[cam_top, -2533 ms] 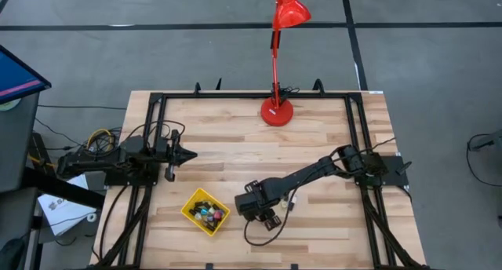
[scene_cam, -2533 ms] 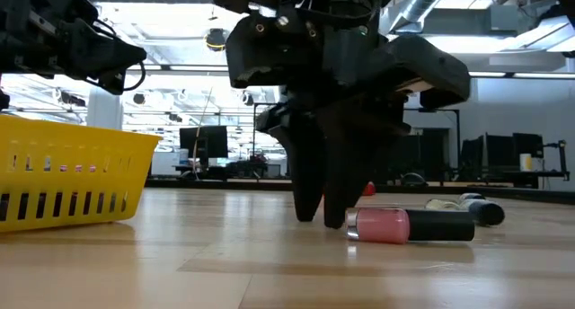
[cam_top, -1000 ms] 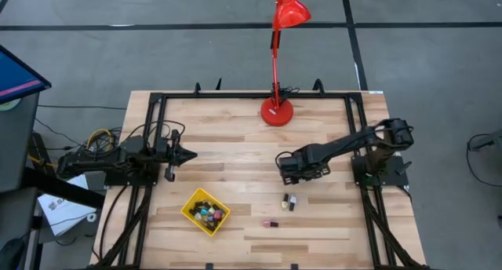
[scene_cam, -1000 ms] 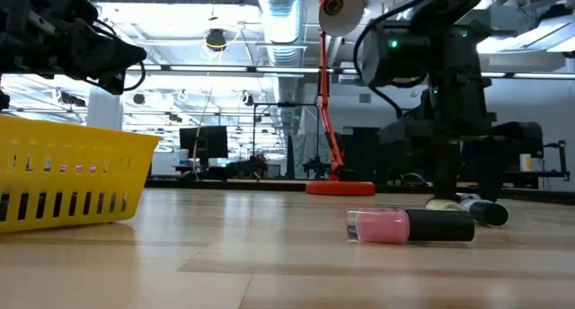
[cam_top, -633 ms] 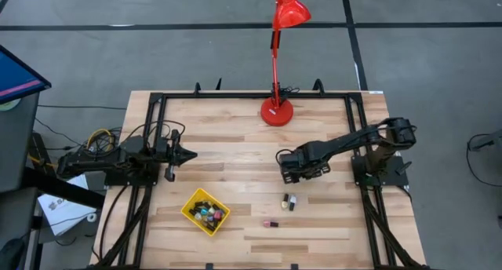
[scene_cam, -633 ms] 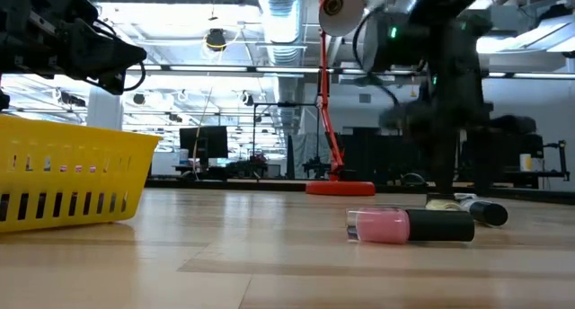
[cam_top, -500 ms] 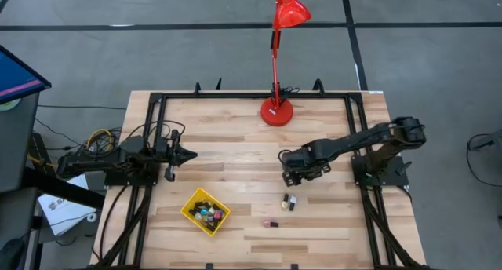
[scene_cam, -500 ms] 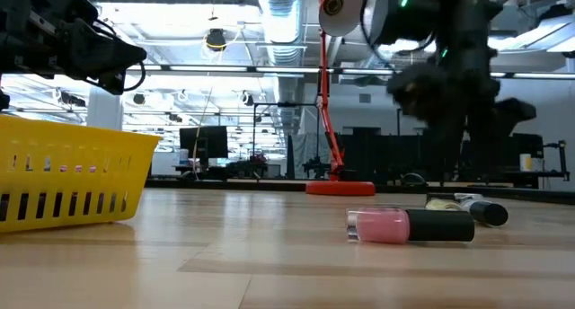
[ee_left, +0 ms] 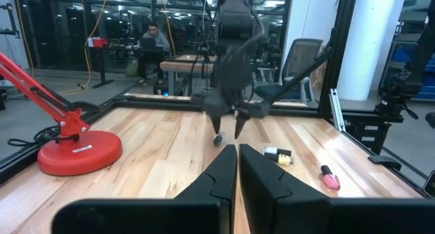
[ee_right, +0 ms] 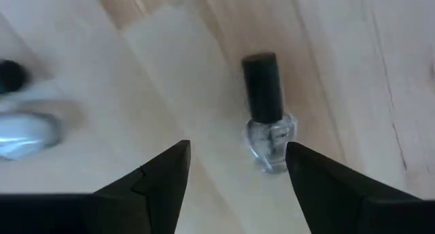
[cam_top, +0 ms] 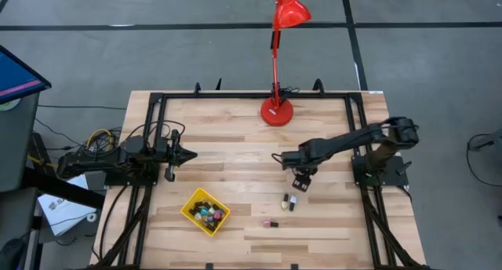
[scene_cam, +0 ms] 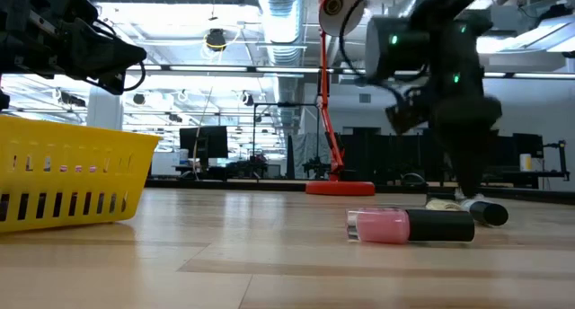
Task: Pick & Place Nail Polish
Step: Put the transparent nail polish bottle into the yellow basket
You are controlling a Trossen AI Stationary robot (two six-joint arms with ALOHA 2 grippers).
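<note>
My right gripper (ee_right: 231,169), spread, hovers over clear nail polish bottle (ee_right: 270,135): light, glassy, slippery; pinch the body.

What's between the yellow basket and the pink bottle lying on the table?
Nothing. In the high view only bare wooden table lies between the yellow basket and the pink bottle; the low view shows the same empty stretch.

A lamp (cam_top: 276,111) stands at the table's (cam_top: 235,144) far edge, a tray (cam_top: 205,211) of bottles near the front edge toward the left, and four loose bottles (cam_top: 288,201) to its right.
</note>
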